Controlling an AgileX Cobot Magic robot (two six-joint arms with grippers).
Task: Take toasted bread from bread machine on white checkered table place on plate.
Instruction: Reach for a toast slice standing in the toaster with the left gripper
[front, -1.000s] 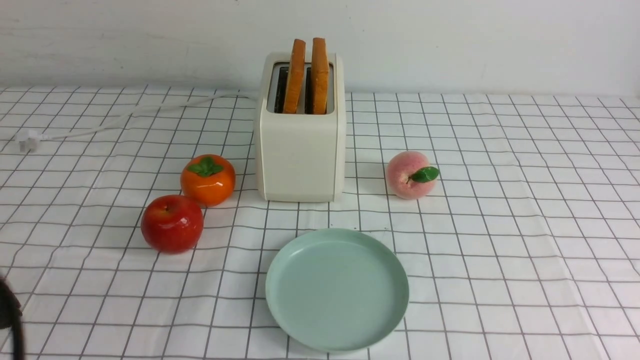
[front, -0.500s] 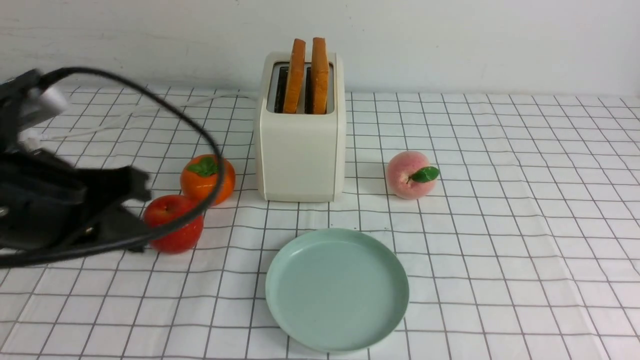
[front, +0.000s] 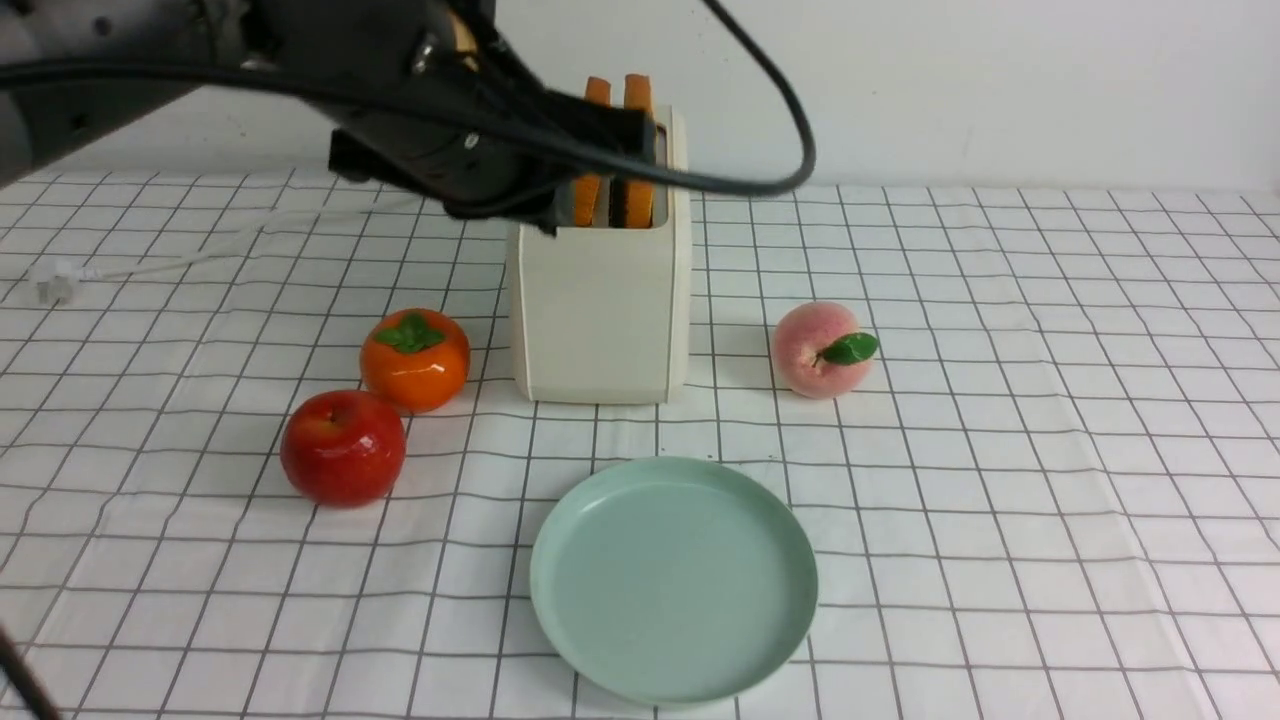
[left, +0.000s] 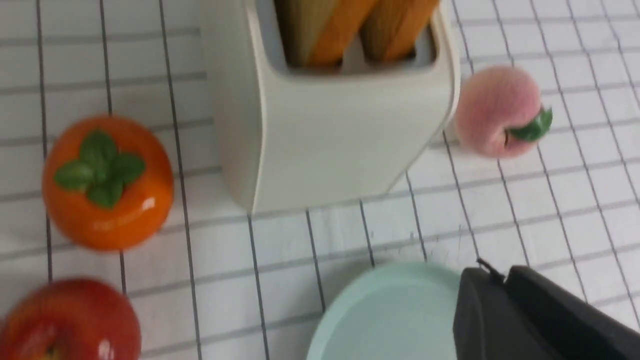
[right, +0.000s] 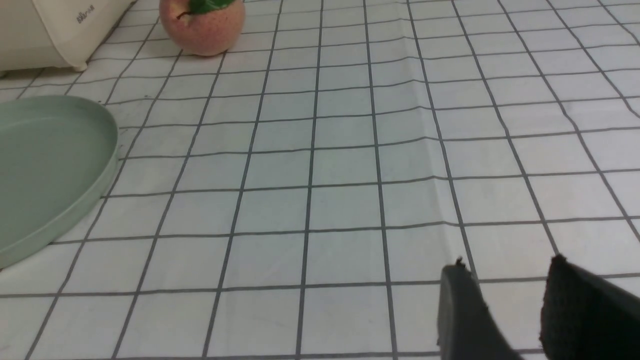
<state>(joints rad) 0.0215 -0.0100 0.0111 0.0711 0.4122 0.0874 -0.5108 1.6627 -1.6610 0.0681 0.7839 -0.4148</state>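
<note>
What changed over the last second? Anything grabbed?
The left pincer swung in from the lower left and up to the top of the bread machine, just starting to open, nothing gripped yet. Both slices of toasted bread stayed in their slots; the plate did not move.

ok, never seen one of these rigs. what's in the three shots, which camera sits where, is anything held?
It is a two-armed robot at a checkered table. The wide picture looks forward from between the arms; the other two come from a camera on each wrist. On the table: a toaster with two slices of toast standing in its slots, an empty green plate, an apple, an orange fruit and a peach. The black left arm reaches over the toaster, the left fingers just starting to open beside the toast. The right fingers, seen only from their own wrist, are open above the cloth. Nothing is held.
</note>
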